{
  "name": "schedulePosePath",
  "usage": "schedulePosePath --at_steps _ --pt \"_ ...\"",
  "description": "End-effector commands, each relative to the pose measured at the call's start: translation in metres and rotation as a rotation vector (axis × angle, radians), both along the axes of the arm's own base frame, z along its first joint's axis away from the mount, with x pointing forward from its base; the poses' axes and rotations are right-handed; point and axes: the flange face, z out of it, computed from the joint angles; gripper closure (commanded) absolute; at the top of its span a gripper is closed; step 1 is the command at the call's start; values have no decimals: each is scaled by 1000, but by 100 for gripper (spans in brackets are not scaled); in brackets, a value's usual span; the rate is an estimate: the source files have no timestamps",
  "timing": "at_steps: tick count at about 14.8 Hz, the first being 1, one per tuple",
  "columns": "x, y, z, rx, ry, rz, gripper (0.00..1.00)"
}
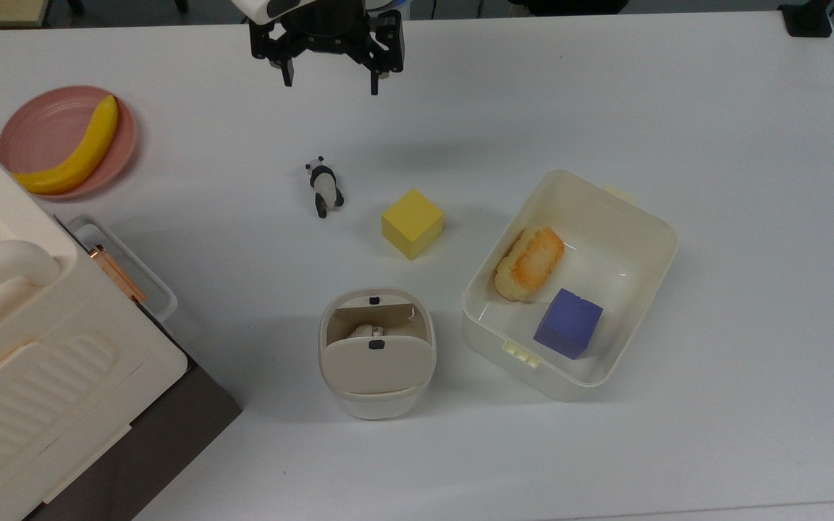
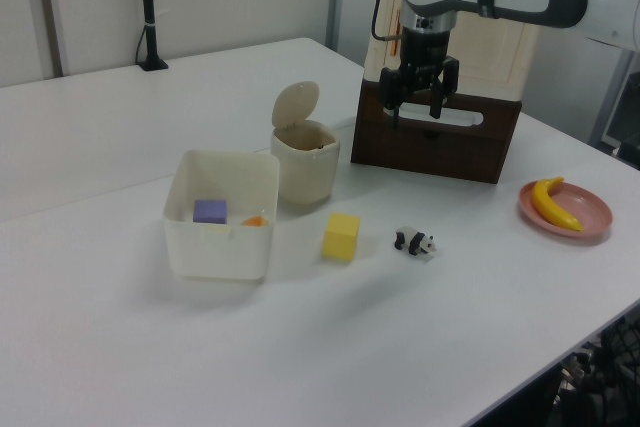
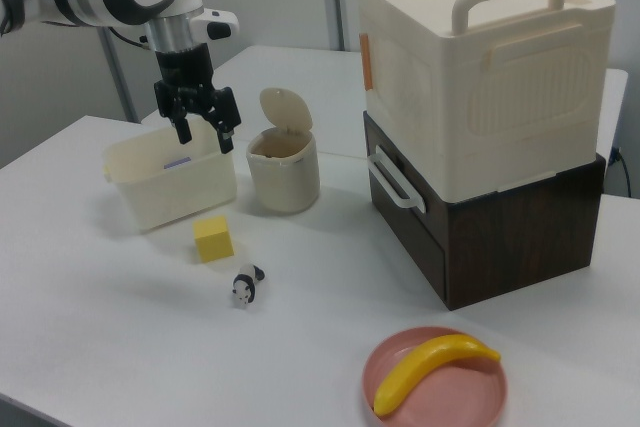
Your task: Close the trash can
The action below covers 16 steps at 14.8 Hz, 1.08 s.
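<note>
Trash can (image 1: 376,354) at table's near edge in the top view, flap lid (image 2: 297,104) standing upright, not yet closed

Hovering high near panda figurine (image 1: 325,187) and yellow cube (image 1: 412,223), gripper (image 1: 330,78) spread wide and empty, probably poised to push lid down

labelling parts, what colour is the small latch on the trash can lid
Black, on the beige lid of the trash can; clearest in the top view.

White surface (image 1: 605,94) carries: trash can (image 1: 376,352), tub (image 1: 571,282), yellow cube (image 1: 412,223), panda figure (image 1: 325,187), pink plate (image 1: 62,137), appliance (image 1: 33,347).
</note>
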Motion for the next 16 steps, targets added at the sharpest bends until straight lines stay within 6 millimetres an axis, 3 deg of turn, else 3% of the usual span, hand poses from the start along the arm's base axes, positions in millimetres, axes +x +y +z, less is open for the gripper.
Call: schedulePosePath --at_steps 1,13,16 --pt "0 -3 -1 19 12 2 0" --pt "1 0 0 23 6 14 0" --pt "1 1 -1 23 6 18 8"
